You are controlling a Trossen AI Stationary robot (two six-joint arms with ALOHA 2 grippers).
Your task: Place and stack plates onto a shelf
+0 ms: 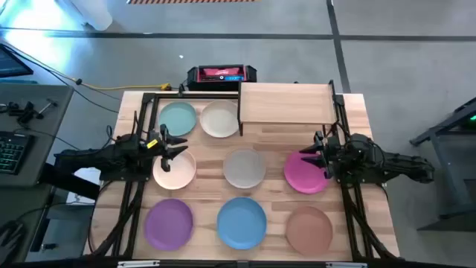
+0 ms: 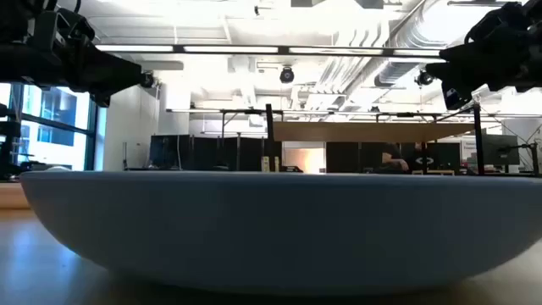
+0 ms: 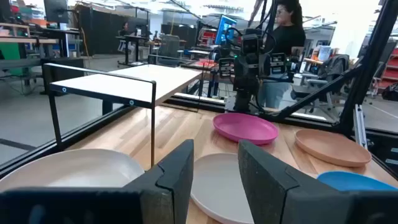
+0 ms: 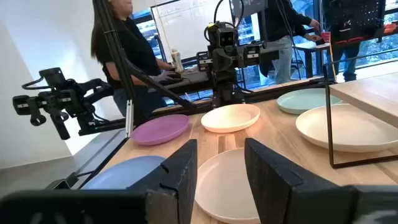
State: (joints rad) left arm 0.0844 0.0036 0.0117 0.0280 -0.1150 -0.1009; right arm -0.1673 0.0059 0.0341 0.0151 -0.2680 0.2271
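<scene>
Eight plates lie flat on the wooden table: teal (image 1: 178,117), cream-white (image 1: 220,119), peach-pink (image 1: 174,170), grey (image 1: 245,168), magenta (image 1: 306,174), purple (image 1: 169,223), blue (image 1: 242,222) and terracotta (image 1: 309,229). The bare shelf (image 1: 286,104) stands on black legs at the far right. My left gripper (image 1: 178,146) hangs open above the gap between the teal and peach-pink plates; nothing is between its fingers (image 3: 180,177). My right gripper (image 1: 309,158) hangs open over the magenta plate's far part, also with nothing in it.
A red-and-black box (image 1: 222,74) sits beyond the table's far edge. Black frame rails (image 1: 132,201) run along both table sides. People stand in the room beyond the table (image 3: 289,31). In the low view the blue plate (image 2: 271,229) fills the foreground.
</scene>
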